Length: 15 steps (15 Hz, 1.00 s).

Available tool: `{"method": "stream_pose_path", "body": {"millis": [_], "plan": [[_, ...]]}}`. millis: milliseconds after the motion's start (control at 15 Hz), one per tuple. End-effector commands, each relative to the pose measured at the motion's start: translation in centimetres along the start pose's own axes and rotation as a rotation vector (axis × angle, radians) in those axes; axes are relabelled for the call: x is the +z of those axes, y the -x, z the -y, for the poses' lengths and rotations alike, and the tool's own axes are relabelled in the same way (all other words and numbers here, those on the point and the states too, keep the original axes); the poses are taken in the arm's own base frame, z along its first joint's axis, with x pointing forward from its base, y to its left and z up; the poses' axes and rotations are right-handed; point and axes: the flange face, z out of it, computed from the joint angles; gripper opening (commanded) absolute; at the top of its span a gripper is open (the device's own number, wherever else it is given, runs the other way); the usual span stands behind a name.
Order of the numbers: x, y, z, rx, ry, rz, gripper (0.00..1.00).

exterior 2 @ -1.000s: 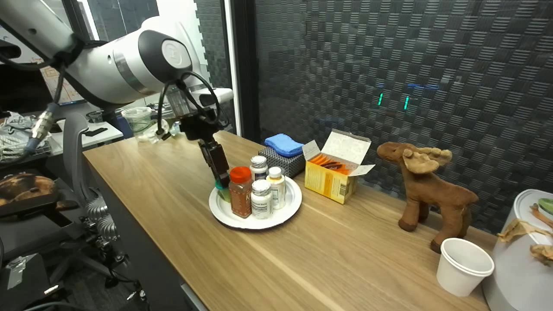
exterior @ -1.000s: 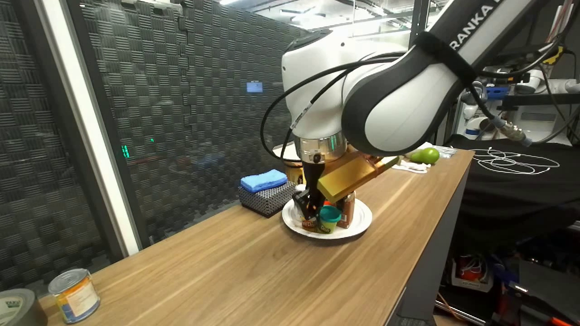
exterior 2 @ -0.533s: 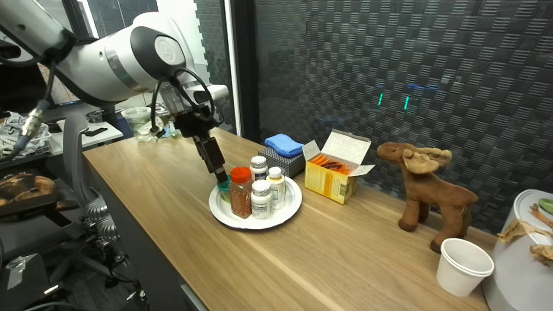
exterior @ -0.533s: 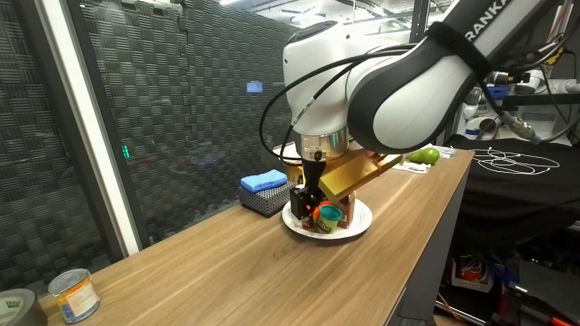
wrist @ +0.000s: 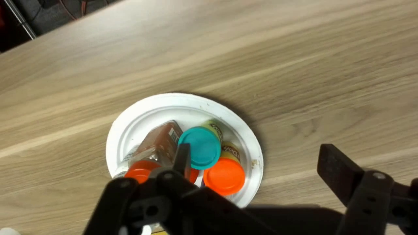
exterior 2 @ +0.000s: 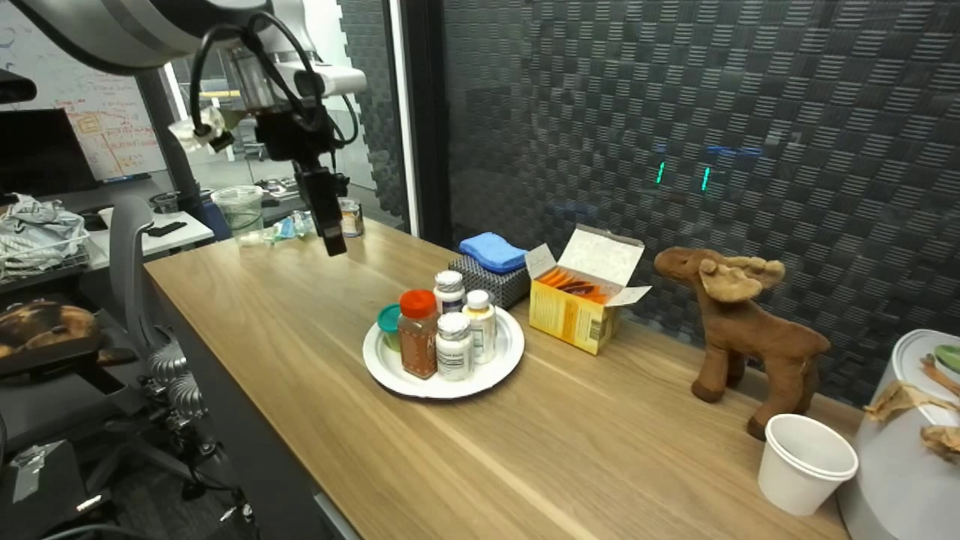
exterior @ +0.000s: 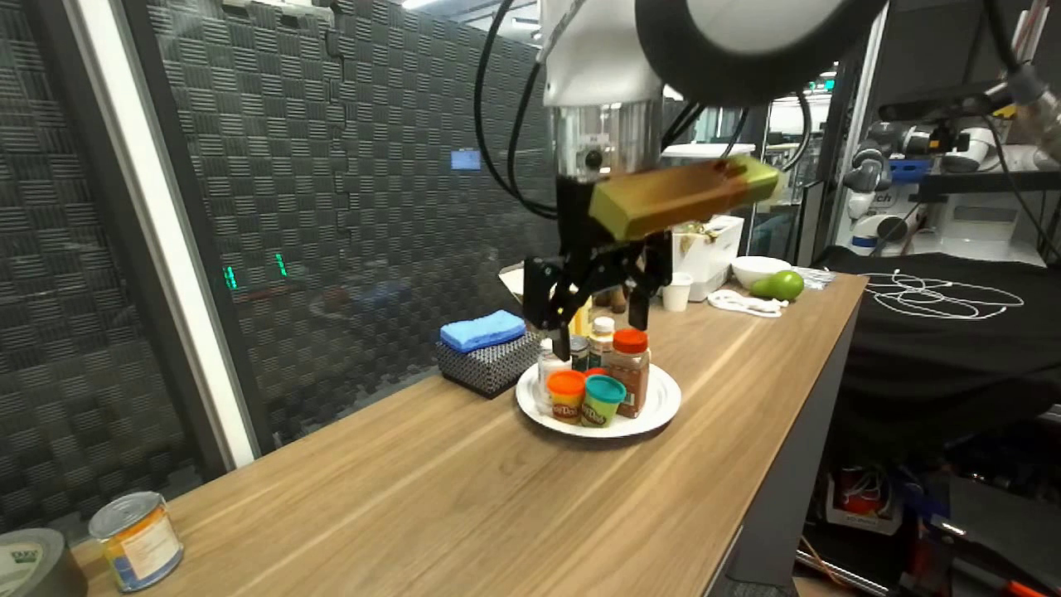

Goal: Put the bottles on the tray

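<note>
Along the back edge of the bench point(exterior: 497, 514), at the left of an exterior view, you have a tape roll point(exterior: 60, 564) and, just beside it, a tin can point(exterior: 139, 543); neither looks part of the job. Farther right on that edge, a blue cloth point(exterior: 482, 331) lies on a mesh box point(exterior: 489, 365). Next comes the white plate point(exterior: 666, 398), between the bench's long edges, carrying the white-capped bottles point(exterior: 550, 370), an orange-lidded tub point(exterior: 567, 398), a teal-lidded tub point(exterior: 603, 400) and the red-capped bottle point(exterior: 629, 373). Your jaws hang above, apart from these, spread wide and holding nothing. You look done, or nearly so, with the placing step; the next move likely calls for rising clear without brushing the crowded bottles, then checking for strays.
</note>
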Motion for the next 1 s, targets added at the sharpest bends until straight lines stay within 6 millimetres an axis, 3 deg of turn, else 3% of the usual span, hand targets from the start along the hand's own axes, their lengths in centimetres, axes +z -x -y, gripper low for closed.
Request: {"method": "stream_pose_path", "body": {"millis": [0,133,333,467,600,667,933], "plan": [[-5.2,2.0,-1.7,-0.053,-0.039,0.115,1.00],[-7.0,3.0,-3.2,-0.061,-0.040,0.160,1.00],[-8.1,4.6,-5.9,-0.096,-0.006,0.213,1.00],[-7.6,5.7,-7.5,-0.141,0.007,0.246,1.00],[-5.5,6.5,-9.5,-0.195,-0.009,0.280,1.00],[-6.3,5.3,-7.7,-0.155,0.030,0.261,1.00],[-4.5,6.1,-9.3,-0.186,0.032,0.299,1.00]]}}
